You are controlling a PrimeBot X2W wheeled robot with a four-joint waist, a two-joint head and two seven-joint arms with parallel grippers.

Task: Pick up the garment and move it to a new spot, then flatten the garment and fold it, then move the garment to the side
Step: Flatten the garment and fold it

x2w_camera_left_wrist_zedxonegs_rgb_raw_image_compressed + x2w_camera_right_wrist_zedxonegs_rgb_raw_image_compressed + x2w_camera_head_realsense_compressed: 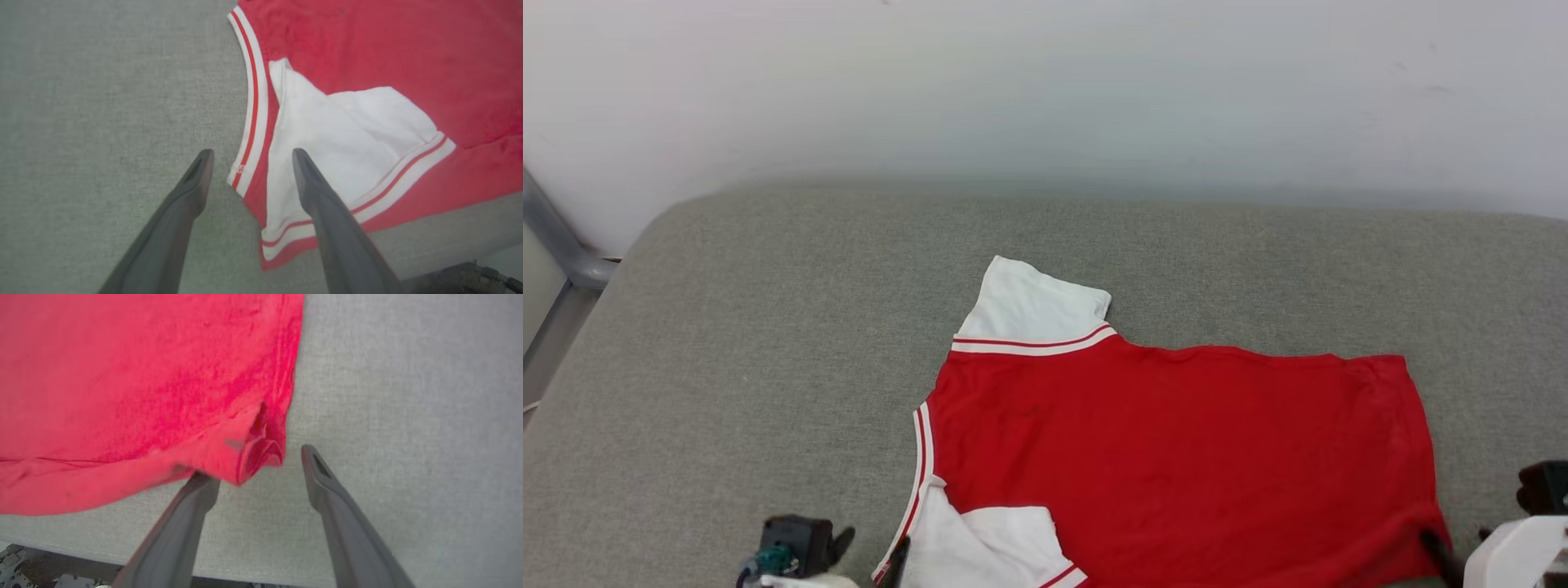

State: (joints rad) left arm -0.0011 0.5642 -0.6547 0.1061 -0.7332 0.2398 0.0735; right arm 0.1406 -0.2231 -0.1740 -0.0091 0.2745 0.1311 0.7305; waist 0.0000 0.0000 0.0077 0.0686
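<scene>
Red jersey T-shirt (1176, 457) lies flat on the grey cushion (768, 327), near its front edge
Left gripper (249, 153) fingers spread, straddling the striped trim (255, 110) beside the folded-in white sleeve (339, 139); right gripper (257, 465) fingers spread at the hem corner, one tip under cloth

Grey fabric cushion (768, 327) w/ rounded corner, plain white wall (1045, 82) behind, grey metal bar (556, 237) far left.

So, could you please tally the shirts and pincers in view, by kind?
Shirt: 1
Pincers: 2 (left pincer, right pincer)
Total: 3
</scene>
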